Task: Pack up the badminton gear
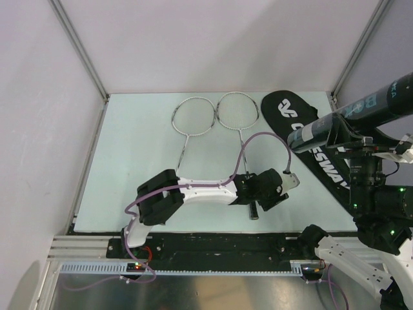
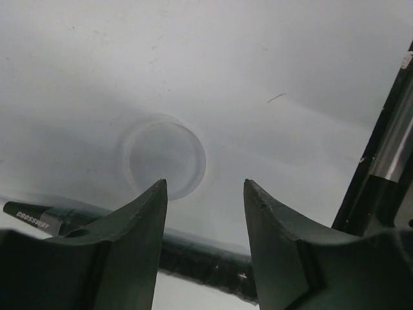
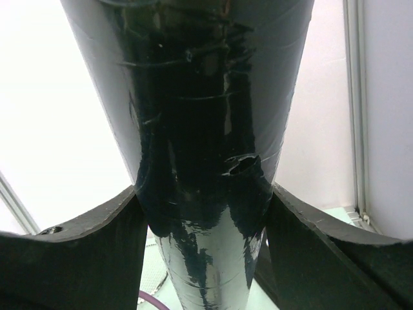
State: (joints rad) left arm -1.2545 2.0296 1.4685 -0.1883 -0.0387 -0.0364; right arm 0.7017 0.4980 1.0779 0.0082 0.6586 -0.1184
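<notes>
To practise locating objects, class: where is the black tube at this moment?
In the top view the black tube is at the right side, clamped between the right gripper's fingers and slanting above the black racket bag.

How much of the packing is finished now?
Nothing looks packed in the bag yet. In hand: the right gripper clamps the black tube, held off the table; the open left gripper hangs over a racket handle. Left: both rackets lie on the table, a clear lid too. No shuttlecocks are visible.
</notes>
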